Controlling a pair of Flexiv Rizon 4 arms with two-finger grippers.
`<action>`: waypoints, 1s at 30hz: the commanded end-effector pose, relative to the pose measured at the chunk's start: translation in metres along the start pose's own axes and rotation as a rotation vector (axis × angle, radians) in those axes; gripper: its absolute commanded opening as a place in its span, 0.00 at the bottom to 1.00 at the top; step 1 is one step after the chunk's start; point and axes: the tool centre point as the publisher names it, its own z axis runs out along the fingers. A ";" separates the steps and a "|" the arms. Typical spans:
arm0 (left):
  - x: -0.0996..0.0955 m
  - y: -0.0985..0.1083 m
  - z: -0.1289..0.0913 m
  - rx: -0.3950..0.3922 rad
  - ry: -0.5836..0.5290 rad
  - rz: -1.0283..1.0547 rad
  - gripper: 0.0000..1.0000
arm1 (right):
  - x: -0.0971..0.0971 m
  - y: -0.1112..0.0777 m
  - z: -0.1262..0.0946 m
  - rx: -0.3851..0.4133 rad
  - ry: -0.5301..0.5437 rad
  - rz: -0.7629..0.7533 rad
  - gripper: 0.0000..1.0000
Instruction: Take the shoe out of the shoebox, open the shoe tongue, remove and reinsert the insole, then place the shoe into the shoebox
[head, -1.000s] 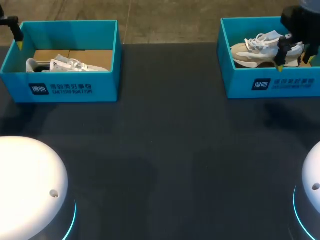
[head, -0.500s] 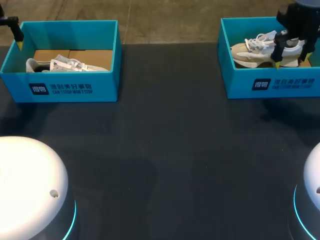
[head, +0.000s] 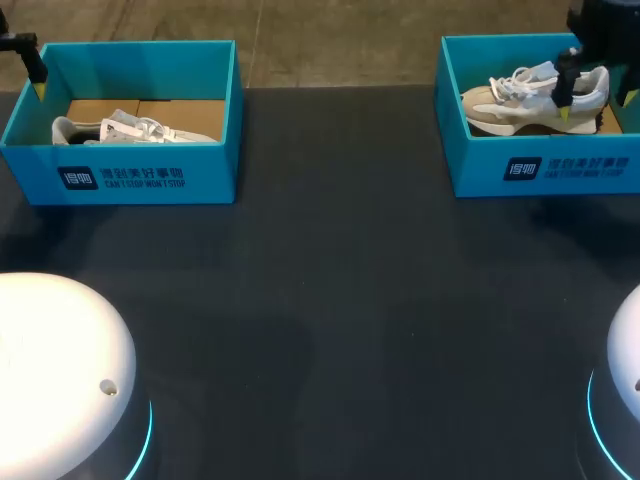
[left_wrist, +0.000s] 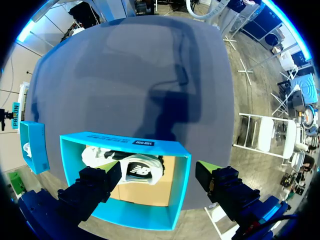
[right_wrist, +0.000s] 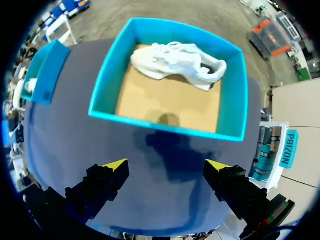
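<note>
A white and beige sneaker (head: 525, 100) lies in the blue shoebox (head: 560, 165) at the far right. My right gripper (head: 594, 105) hangs open high above it, holding nothing. From its wrist, that sneaker (right_wrist: 177, 62) rests against the far wall of the box (right_wrist: 165, 125), well ahead of the open gripper (right_wrist: 167, 165). A second white sneaker (head: 130, 128) lies in the blue shoebox (head: 120, 175) at the far left. My left gripper (head: 38, 85) sits at that box's far left corner. Its wrist view shows its gripper (left_wrist: 160, 185) open above the box (left_wrist: 122, 142) and sneaker (left_wrist: 137, 170).
The dark table (head: 330, 300) stretches between and in front of the two boxes. Both boxes have brown cardboard floors. White rounded arm bases (head: 50, 370) stand at the near left and near right corners.
My right gripper has shifted right above the right shoebox, still open. The left arm and both sneakers have stayed where they were.
</note>
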 end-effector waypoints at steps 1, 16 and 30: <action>0.000 -0.001 0.000 -0.001 0.002 0.001 1.00 | 0.000 0.036 0.011 0.046 -0.023 0.008 1.00; 0.000 -0.001 0.000 -0.001 0.002 0.001 1.00 | -0.035 0.088 0.038 0.012 0.024 0.051 1.00; 0.000 -0.001 0.000 -0.001 0.002 0.001 1.00 | -0.057 0.112 0.050 -0.031 -0.071 0.146 1.00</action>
